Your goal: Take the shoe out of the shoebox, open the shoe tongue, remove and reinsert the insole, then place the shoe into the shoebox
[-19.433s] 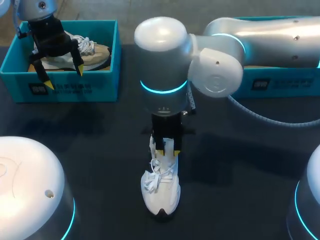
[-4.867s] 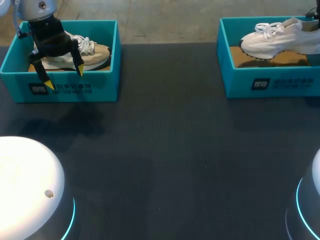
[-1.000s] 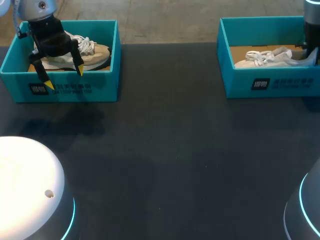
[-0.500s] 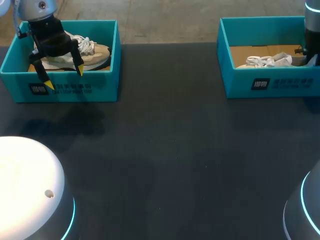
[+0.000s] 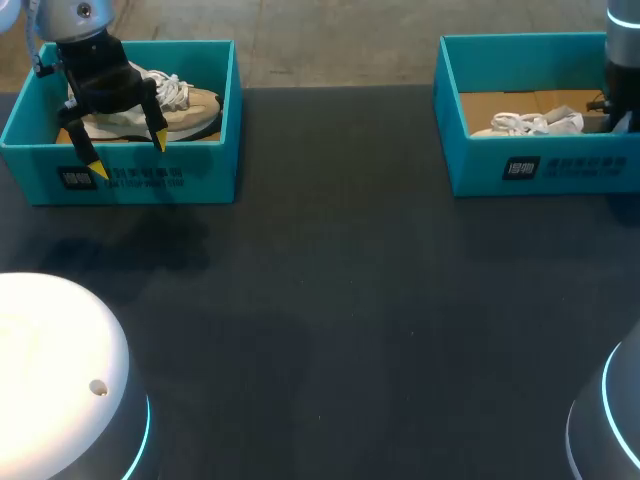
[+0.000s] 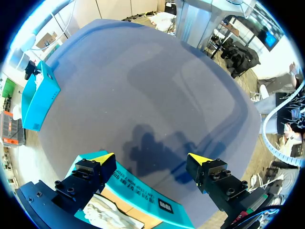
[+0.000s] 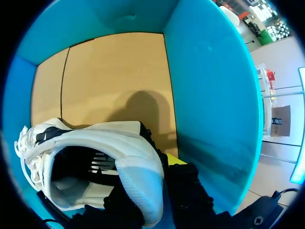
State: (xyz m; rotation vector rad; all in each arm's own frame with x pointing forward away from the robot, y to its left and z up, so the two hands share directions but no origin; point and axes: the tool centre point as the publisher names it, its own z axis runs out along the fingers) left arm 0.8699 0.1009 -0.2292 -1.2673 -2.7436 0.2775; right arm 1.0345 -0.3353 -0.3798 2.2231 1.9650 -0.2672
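Inside the right shoebox [image 5: 540, 165] the white shoe [image 7: 95, 143] lay on the cardboard floor, heel end close beside one side wall of that box. The right arm [image 5: 622, 50] stood over that same end. The right jaws were closed on the shoe's heel collar, one finger inside the opening and the other outside it. Well apart from the right shoebox, across the dark bench [image 5: 330, 300], a second shoebox [image 5: 130, 175] held a beige shoe [image 5: 185, 105]. The left jaws hung above that box, spread wide and gripping nothing.
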